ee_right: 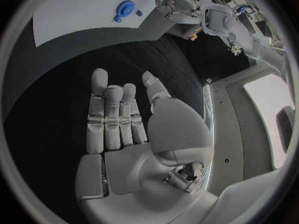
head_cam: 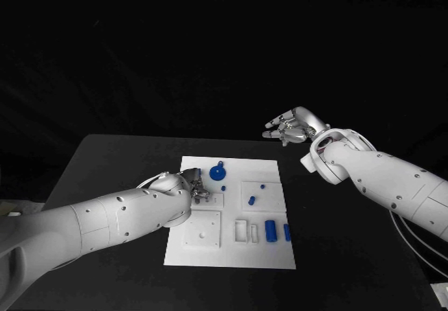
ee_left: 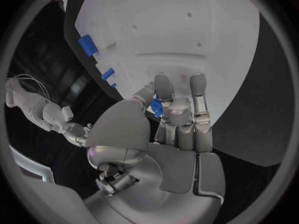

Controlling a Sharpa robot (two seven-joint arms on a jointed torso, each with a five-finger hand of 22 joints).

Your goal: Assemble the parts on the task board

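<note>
Centrally on the black table [head_cam: 112, 155] lies the task board [head_cam: 234, 256], a white plate with shallow recesses. Blue parts on it: a round disc [head_cam: 217, 172] near its far edge, a cylinder [head_cam: 270, 230] lying on its side toward the near right. The left hand [head_cam: 191, 184] pinches a small blue part [ee_left: 156, 107] over the board's left side. The right hand [head_cam: 291, 127] hangs well beyond the board, fingers apart, holding nothing.

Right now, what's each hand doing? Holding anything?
Left hand: pinches a small blue part over the task board.
Right hand: open, holds nothing.
</note>
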